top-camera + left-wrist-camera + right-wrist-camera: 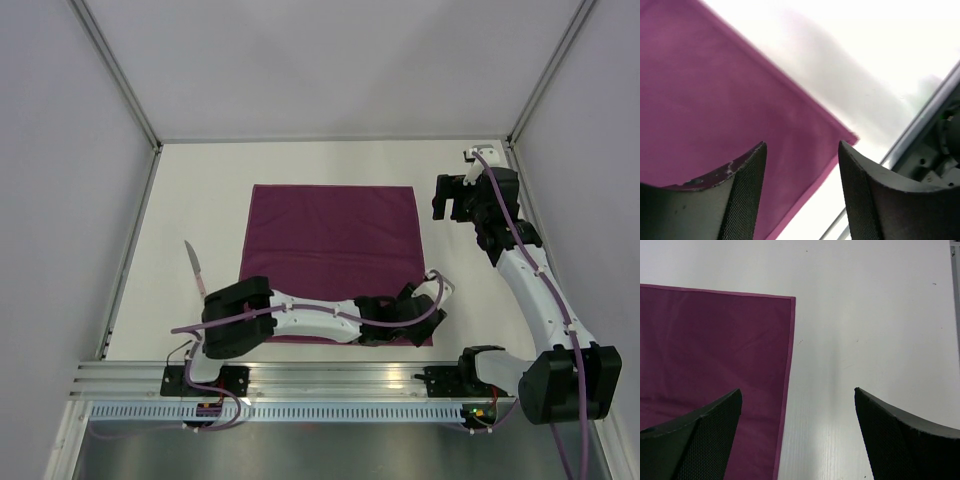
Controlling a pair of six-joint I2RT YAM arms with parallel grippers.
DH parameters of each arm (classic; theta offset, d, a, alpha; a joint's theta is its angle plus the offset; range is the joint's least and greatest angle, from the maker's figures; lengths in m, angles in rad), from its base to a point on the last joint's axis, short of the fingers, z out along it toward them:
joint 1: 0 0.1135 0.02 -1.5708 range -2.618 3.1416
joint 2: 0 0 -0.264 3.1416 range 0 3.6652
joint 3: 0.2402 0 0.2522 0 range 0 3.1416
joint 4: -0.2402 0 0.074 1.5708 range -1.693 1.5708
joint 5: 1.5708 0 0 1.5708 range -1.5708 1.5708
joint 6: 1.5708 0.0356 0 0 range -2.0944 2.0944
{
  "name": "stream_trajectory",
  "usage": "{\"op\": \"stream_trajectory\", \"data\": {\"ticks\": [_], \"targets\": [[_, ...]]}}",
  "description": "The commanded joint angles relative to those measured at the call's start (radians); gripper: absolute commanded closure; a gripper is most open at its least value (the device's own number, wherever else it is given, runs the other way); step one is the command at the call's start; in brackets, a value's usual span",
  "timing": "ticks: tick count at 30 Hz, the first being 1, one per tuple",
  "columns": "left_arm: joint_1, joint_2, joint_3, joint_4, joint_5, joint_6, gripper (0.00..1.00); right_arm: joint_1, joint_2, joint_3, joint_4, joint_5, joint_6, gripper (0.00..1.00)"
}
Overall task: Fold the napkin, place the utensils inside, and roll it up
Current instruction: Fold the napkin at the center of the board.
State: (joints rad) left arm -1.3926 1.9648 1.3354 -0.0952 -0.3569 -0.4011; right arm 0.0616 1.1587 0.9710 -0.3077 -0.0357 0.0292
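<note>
Top external view has the napkin (335, 255) lying flat and unfolded in the middle of the white table (200, 180) — one pale utensil (193, 262) sits off to its left, apart from the cloth. Left arm stretches along the napkin's near edge, with the left pincer (428, 292) at the near right corner. On the left wrist cam its fingers (740, 200) are spread over that corner, nothing pinched between them. Meanwhile the right pincer (447, 196) hangs just off the far right corner, jaws wide — on its wrist cam one finger sits over cloth, the other over bare table.
</note>
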Motion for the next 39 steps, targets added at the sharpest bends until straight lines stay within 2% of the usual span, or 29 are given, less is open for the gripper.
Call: {"op": "stream_trajectory", "data": {"ticks": [1, 8, 15, 24, 27, 30, 31, 33, 34, 39], "targets": [[-0.039, 0.055, 0.083, 0.071, -0.002, 0.064, 0.37, 0.003, 0.001, 0.035, -0.011, 0.03, -0.005, 0.02], [-0.071, 0.154, 0.137, 0.069, 0.007, 0.071, 0.42, 0.001, 0.007, 0.031, -0.008, 0.03, -0.005, 0.02], [-0.091, 0.181, 0.139, 0.074, 0.016, 0.082, 0.39, 0.003, 0.007, 0.031, -0.01, 0.03, -0.008, 0.02], [-0.106, 0.221, 0.142, 0.078, -0.004, 0.091, 0.41, 0.003, 0.007, 0.029, -0.01, 0.03, -0.008, 0.02], [-0.106, 0.23, 0.14, 0.078, -0.014, 0.091, 0.46, 0.003, 0.007, 0.029, -0.011, 0.03, -0.008, 0.02], [-0.106, 0.243, 0.14, 0.072, -0.039, 0.096, 0.57, 0.003, 0.006, 0.029, -0.011, 0.03, -0.009, 0.02], [-0.106, 0.244, 0.14, 0.072, -0.045, 0.097, 0.64, 0.003, 0.006, 0.029, -0.011, 0.03, -0.009, 0.02], [-0.106, 0.247, 0.142, 0.065, -0.06, 0.102, 0.71, 0.003, 0.006, 0.029, -0.01, 0.03, -0.009, 0.02], [-0.106, 0.247, 0.142, 0.064, -0.066, 0.105, 0.78, 0.003, 0.006, 0.029, -0.01, 0.03, -0.009, 0.02], [-0.106, 0.227, 0.137, 0.064, -0.073, 0.116, 0.97, 0.003, 0.006, 0.029, -0.011, 0.03, -0.009, 0.02]]}}
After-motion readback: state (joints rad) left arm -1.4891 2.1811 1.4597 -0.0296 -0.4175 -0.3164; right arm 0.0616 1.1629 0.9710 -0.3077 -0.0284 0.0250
